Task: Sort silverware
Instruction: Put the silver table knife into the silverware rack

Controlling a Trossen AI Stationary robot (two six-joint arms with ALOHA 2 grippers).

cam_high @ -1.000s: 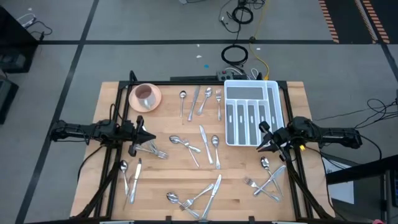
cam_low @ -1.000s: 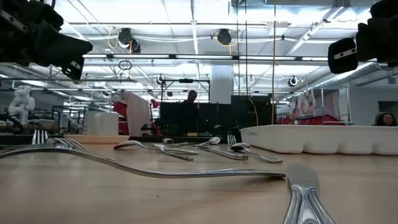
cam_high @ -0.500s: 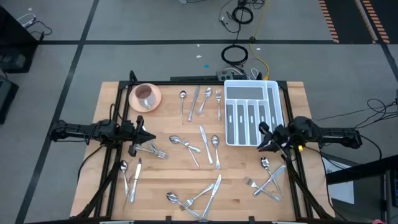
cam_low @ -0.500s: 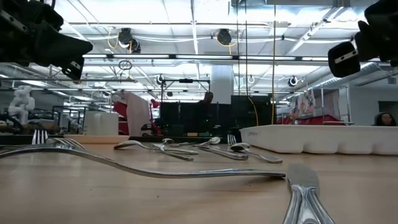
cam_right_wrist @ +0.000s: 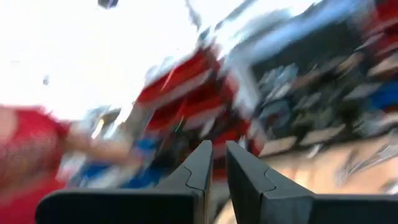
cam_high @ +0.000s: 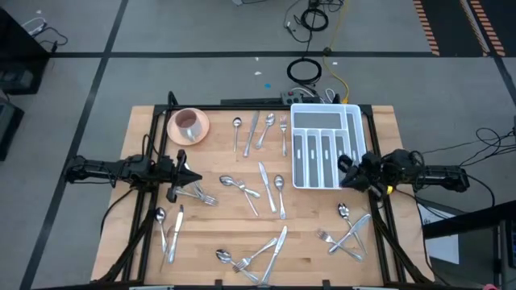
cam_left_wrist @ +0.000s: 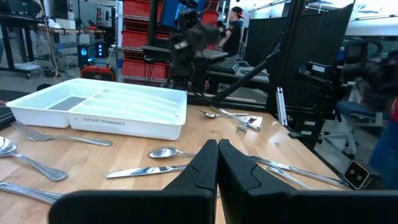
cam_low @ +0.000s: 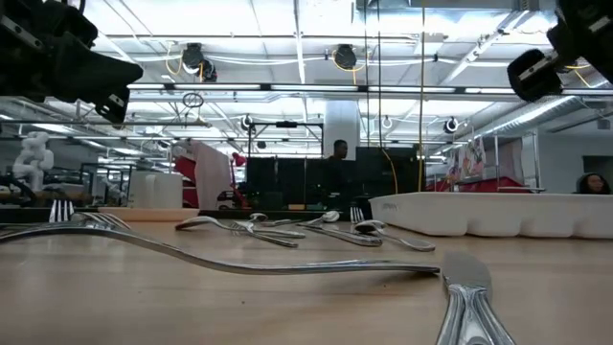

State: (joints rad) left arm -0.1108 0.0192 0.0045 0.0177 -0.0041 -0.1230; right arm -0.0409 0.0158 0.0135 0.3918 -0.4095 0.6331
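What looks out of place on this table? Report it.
The white tray looks empty in its visible slots, while the silverware lies scattered loose over the table, several pieces crossed in small heaps near the front edge. A pink saucer with cup sits at the far left corner, not cutlery at all.

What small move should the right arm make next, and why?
Probably open and lower toward the spoon just below it. The right pincer hangs empty by the tray's corner, nearly closed, and the tray slots look empty.
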